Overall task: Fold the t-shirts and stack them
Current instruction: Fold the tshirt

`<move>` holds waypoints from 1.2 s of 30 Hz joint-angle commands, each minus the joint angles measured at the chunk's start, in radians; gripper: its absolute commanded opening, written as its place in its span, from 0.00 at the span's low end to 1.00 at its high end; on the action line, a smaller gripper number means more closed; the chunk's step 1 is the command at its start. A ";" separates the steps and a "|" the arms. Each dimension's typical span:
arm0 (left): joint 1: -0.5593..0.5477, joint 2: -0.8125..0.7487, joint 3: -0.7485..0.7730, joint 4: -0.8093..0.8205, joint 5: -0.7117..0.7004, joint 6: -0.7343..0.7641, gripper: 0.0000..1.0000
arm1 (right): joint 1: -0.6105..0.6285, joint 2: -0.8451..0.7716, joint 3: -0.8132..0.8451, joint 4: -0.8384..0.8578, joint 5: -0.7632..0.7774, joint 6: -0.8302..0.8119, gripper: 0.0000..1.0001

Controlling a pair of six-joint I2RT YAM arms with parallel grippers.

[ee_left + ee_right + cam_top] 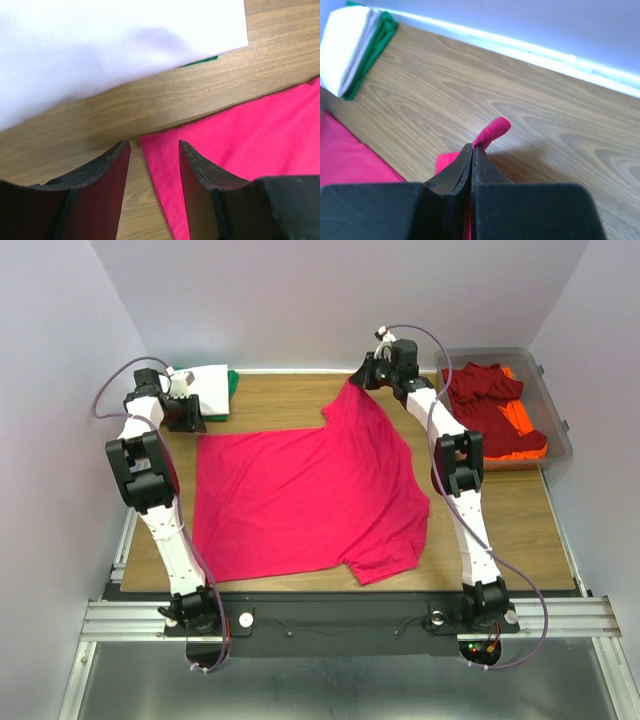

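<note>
Top external view: the right claw (366, 378) is pinched shut on a far corner of the pink shirt (300, 500). It holds that corner up off the counter (280, 405), so the cloth rises to it in a peak. The rest of the shirt lies spread flat, below this claw and out to its near left. Right wrist view shows a small pink fold poking out just past the closed tips. To the right of this claw sits a clear bin (556, 430) holding dark red shirts (485, 400) and an orange shirt (525, 435).

The left claw (190, 425) stands partly open, low at the pink shirt's far left corner. Left wrist view shows its two fingers (112, 165) astride the hemmed edge, one over bare wood and the other over pink cloth. Whether they touch the cloth I cannot tell. Just beyond this claw lies a folded white shirt (205, 388) on top of a green shirt (233, 382).
</note>
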 commanded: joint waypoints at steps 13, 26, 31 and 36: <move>0.002 0.046 0.041 -0.029 0.017 0.098 0.49 | 0.005 -0.156 -0.056 0.084 -0.033 -0.005 0.01; 0.002 -0.025 0.027 -0.009 0.055 0.107 0.00 | 0.004 -0.193 -0.080 0.082 -0.042 -0.023 0.01; 0.013 -0.094 0.018 0.001 0.094 0.116 0.00 | -0.005 -0.260 -0.105 0.082 -0.051 -0.029 0.01; 0.014 -0.158 -0.012 0.001 0.123 0.164 0.00 | -0.010 -0.323 -0.183 0.082 -0.076 -0.057 0.01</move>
